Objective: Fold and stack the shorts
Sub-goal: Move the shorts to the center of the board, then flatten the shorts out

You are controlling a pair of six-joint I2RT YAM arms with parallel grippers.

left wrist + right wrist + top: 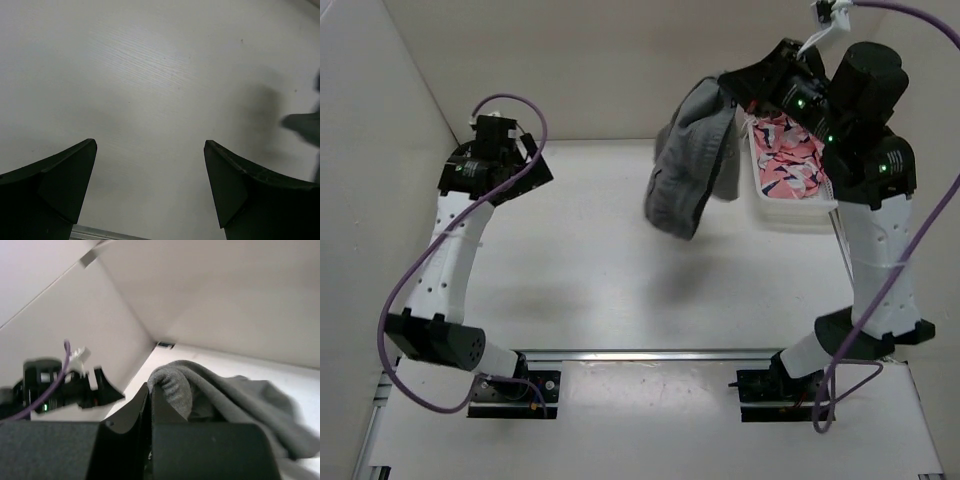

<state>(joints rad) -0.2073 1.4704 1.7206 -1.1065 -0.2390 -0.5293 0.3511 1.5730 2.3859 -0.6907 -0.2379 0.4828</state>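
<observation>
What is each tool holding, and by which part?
Right tool is shut on the shorts, pinching a thick gathered edge, probably the waistband; the rest hangs above the table. Left tool is open, holding nothing.

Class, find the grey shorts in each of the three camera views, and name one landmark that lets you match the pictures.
Top external: the shorts hang at upper centre-right.
Left wrist: only a blurred dark shape at the right edge; cannot tell if it is them.
Right wrist: they fill the lower right, pinched by the right gripper, jaws shut.
Shared landmark: the white table, in all three.
</observation>
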